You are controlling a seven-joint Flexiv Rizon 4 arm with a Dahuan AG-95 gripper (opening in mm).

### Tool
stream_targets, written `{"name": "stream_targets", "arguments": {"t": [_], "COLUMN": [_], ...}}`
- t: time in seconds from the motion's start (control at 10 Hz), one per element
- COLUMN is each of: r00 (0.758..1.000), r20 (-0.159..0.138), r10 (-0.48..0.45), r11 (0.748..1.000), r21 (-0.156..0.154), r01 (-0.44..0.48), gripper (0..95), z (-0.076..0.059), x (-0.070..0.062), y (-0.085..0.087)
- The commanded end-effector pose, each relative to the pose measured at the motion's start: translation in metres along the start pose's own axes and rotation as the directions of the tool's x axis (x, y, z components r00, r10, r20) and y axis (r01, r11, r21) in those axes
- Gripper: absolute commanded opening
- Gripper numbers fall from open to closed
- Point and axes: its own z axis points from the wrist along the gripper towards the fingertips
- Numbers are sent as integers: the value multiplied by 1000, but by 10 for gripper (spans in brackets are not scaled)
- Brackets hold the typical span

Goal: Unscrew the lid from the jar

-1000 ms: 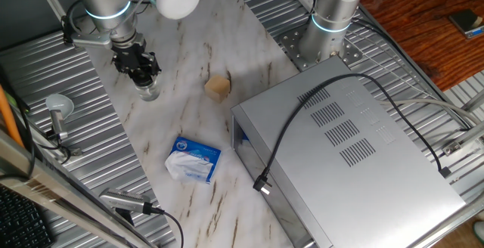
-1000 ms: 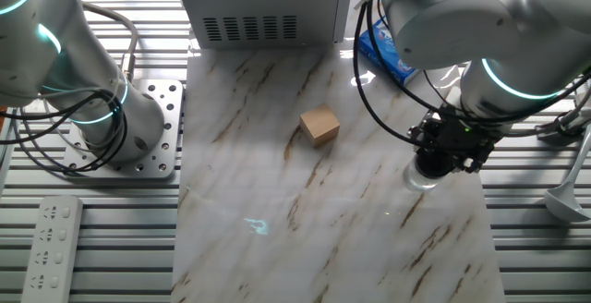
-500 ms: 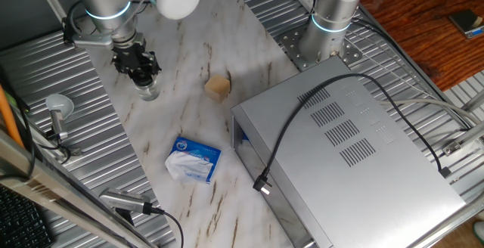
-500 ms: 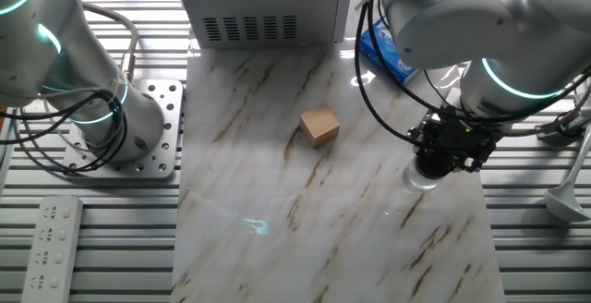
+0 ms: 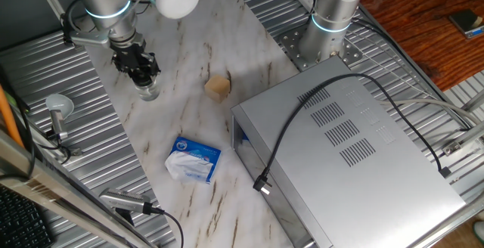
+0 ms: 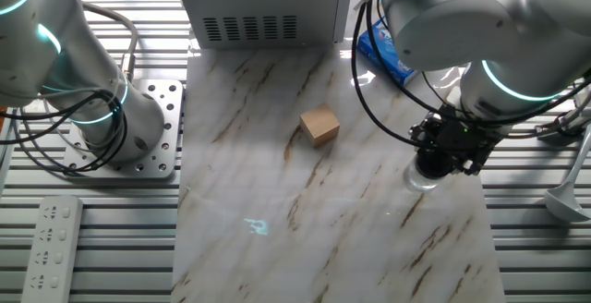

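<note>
The black two-finger gripper point(image 5: 142, 75) stands directly above the small clear glass jar point(image 5: 149, 91) upright near the marble slab's edge, its jaws closed around the round black lid, which they hide, so the twisting axis runs vertically

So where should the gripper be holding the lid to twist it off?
Grip the lid around its round rim from straight above, fingers on opposite sides. The jar stands upright on the marble table, so the cap faces up. The gripper is already down over it; the lid itself is mostly hidden in both views.
</note>
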Motion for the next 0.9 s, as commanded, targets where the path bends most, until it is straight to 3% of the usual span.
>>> {"name": "stream_targets", "arguments": {"t": [0.1,0.9], "r00": [1000,1000], "r20": [-5,-29], "r10": [19,9], "r11": [1000,1000], "r21": [3,-17], "r01": [-19,-10], "gripper": [570,570], "z": [1,4], "x": [0,-1], "y": [0,0]}}
